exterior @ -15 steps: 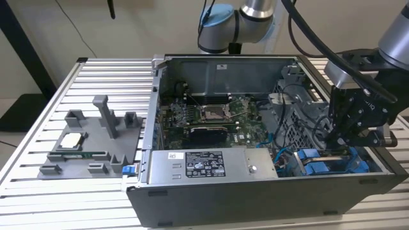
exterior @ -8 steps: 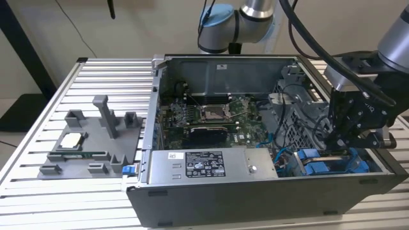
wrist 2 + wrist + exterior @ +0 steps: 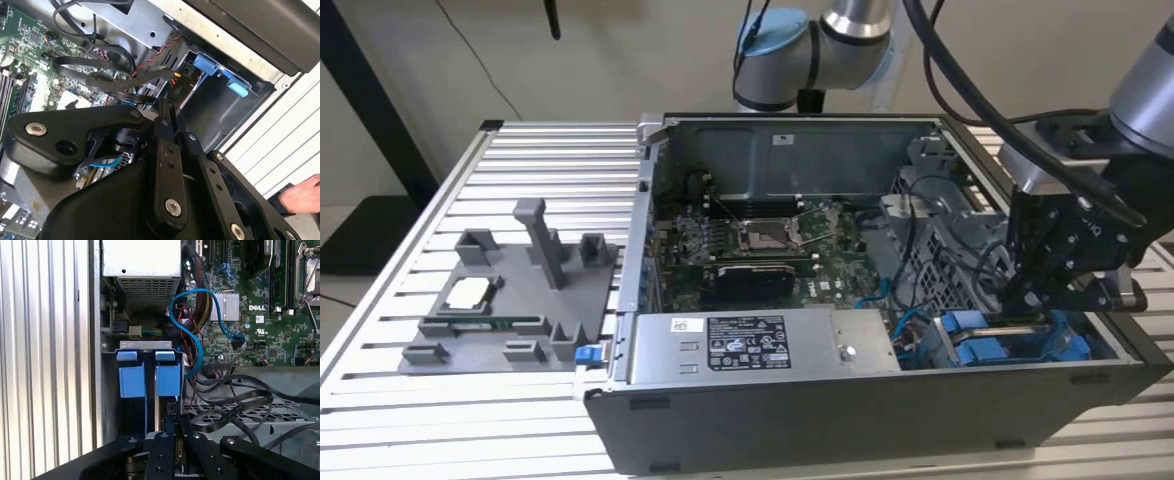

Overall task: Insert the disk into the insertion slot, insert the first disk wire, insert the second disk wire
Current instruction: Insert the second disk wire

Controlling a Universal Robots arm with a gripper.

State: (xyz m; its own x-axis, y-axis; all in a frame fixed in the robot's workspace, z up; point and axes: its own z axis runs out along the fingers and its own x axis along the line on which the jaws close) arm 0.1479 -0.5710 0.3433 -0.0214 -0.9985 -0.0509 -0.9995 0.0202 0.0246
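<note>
While the gripper (image 3: 1034, 300) hangs at lower right, I see the disk (image 3: 150, 375), blue-framed, in its slot (image 3: 111, 390); fingers' state unclear.

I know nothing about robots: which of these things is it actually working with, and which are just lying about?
Job in hand: black robot gripper; bright blue plastic disk carriers; rectangular grey drive bay; blue flat cable, probably a disk wire.

Lying about: grey power-supply box with white sticker; grey plastic holder plate; green circuit board; a person's hand.
</note>
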